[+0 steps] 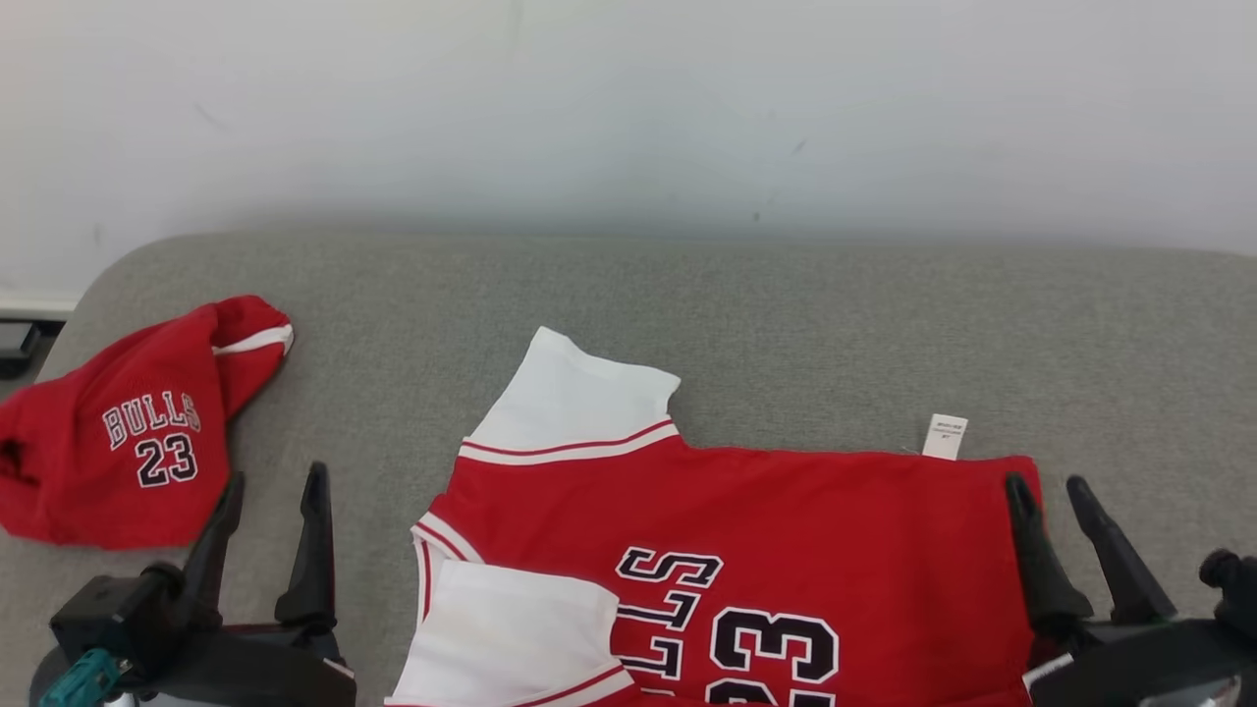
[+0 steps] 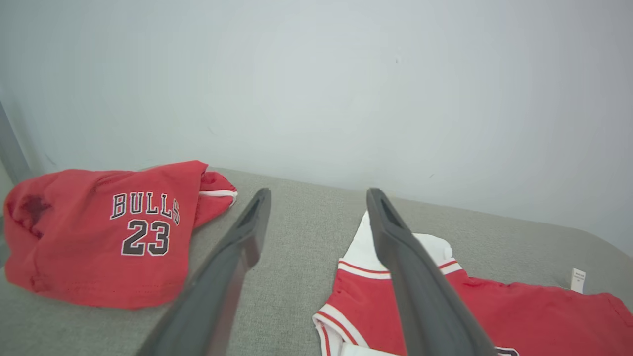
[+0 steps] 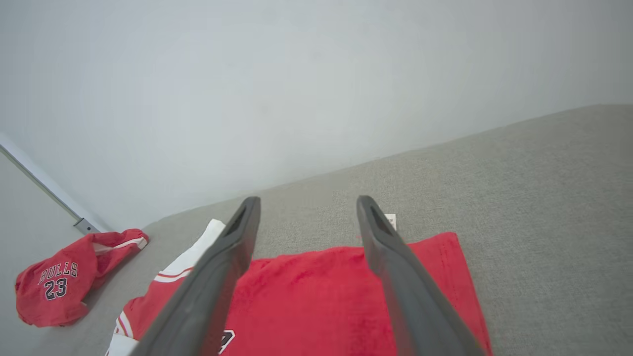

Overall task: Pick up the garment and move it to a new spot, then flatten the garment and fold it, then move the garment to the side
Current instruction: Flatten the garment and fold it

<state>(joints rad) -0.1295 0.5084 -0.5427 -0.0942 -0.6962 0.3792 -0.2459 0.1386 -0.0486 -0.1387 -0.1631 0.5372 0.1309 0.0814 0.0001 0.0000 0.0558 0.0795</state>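
The garment (image 1: 786, 530) is a red shirt with white sleeves and "BULLS 23" lettering, lying flat on the grey surface at the bottom middle of the head view; it also lies under the fingers in the left wrist view (image 2: 534, 306) and right wrist view (image 3: 316, 291). A white label (image 1: 945, 436) sticks out at its far edge. My left gripper (image 1: 275, 486) stands open to the left of the garment, above bare fabric, holding nothing. Beside the garment's right edge my right gripper (image 1: 1049, 491) is open and empty too.
A second red piece of clothing (image 1: 128, 432) with "BULLS 23" lies crumpled at the far left of the grey padded surface (image 1: 786, 324). A pale wall (image 1: 628, 108) rises right behind the surface. The surface's left edge curves off near the crumpled piece.
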